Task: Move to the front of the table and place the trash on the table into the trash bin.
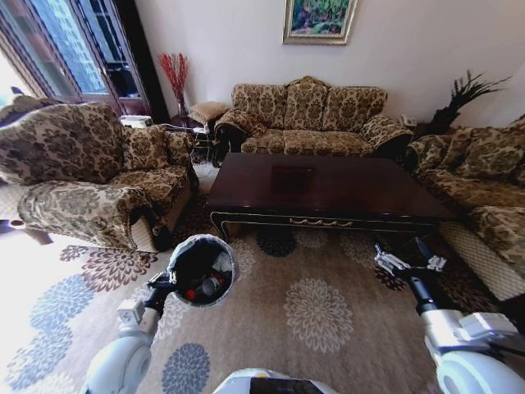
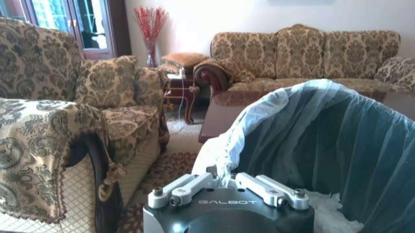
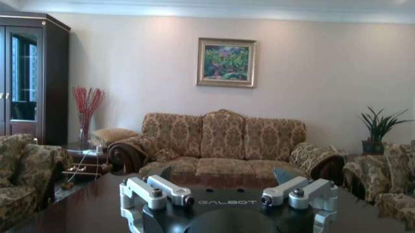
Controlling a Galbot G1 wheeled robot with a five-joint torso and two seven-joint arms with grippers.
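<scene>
My left gripper (image 1: 162,289) is clamped on the rim of the trash bin (image 1: 201,270), holding it up over the carpet (image 1: 320,316) in front of the table (image 1: 328,193); inside the lined bin lies the trash (image 1: 205,286), with something red and a pale bottle-like shape among it. My right gripper (image 1: 404,264) hangs with its fingers spread wide, holding nothing, just before the table's front right corner. The sofa (image 1: 308,119) stands beyond the table.

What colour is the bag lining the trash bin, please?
Pale greyish-white and translucent, best seen on the trash bin in the left wrist view.
</scene>
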